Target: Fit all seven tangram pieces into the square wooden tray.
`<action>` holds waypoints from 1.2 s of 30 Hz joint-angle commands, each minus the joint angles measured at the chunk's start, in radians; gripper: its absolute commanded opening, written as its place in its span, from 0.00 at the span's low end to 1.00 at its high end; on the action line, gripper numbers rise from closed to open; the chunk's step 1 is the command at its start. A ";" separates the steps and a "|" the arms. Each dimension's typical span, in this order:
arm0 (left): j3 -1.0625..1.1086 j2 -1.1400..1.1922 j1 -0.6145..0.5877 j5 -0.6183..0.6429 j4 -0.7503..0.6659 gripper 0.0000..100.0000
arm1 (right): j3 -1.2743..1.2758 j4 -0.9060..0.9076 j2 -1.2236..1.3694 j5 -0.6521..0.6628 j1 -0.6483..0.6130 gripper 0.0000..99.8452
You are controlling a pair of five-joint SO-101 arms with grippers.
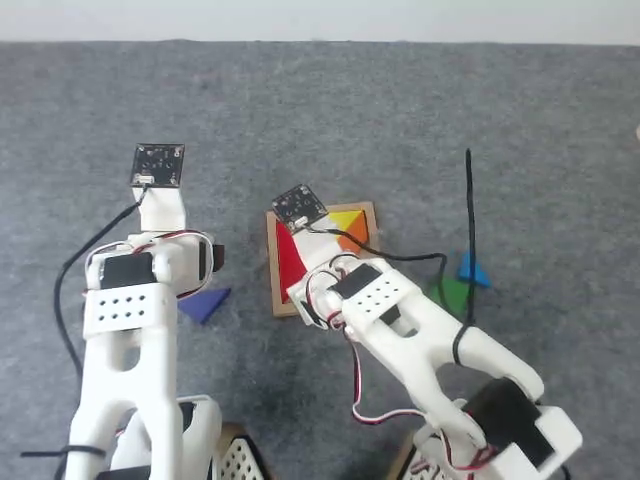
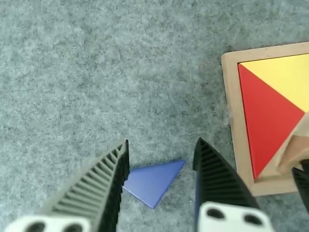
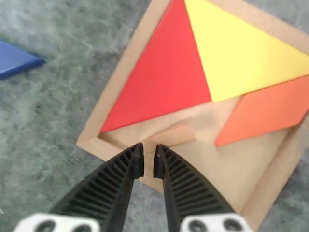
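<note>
The square wooden tray point(image 1: 272, 285) sits on the grey carpet point(image 1: 400, 110) roughly mid-table, under the right arm. There are three coloured pieces in it so far. A big red triangle point(image 3: 164, 82) lies along one wall, and a big yellow triangle point(image 3: 241, 53) is snug against it, edge to edge. An orange piece point(image 3: 265, 113) touches the yellow one's other edge. There's also a pale wood-coloured piece point(image 3: 175, 134) on the tray floor, right beside the red triangle's free edge and near a corner. Can't really make out its shape, tbh.

The right gripper point(image 3: 148, 149) hangs over the tray rim at that same corner. Its jaws are pretty much closed, with just a thin slit between the tips, and the pale wood-coloured piece is pinched in there.

Outside the tray, a dark blue triangle point(image 2: 154, 181) lies flat on the carpet, near the tray's side that faces the left arm. The left gripper point(image 2: 162, 142) hovers over it with its jaws spread wide and empty, one finger to either side of the triangle.

On the tray's right side, a green piece point(image 1: 452, 293) is partly tucked under the right arm. A light blue triangle point(image 1: 472, 270) sits just beside it, and a black cable point(image 1: 468, 220) runs past both.
</note>
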 commanded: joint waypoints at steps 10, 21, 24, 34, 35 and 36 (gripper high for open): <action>-0.013 -0.005 0.005 0.005 -0.020 0.22 | 0.106 0.015 -0.216 0.046 0.122 0.06; -0.012 -0.005 0.006 0.005 -0.020 0.22 | 0.132 -0.001 -0.371 0.041 0.042 0.06; -0.010 -0.006 0.006 0.005 -0.020 0.22 | 0.127 -0.047 -0.358 0.041 -0.007 0.06; -0.010 -0.005 0.005 0.005 -0.020 0.22 | -0.041 -0.059 -0.068 0.043 -0.018 0.06; -0.010 -0.005 0.006 0.005 -0.020 0.22 | -0.057 -0.059 -0.045 0.043 -0.018 0.06; -0.010 -0.005 0.006 0.005 -0.020 0.22 | -0.068 -0.059 -0.030 0.041 -0.018 0.06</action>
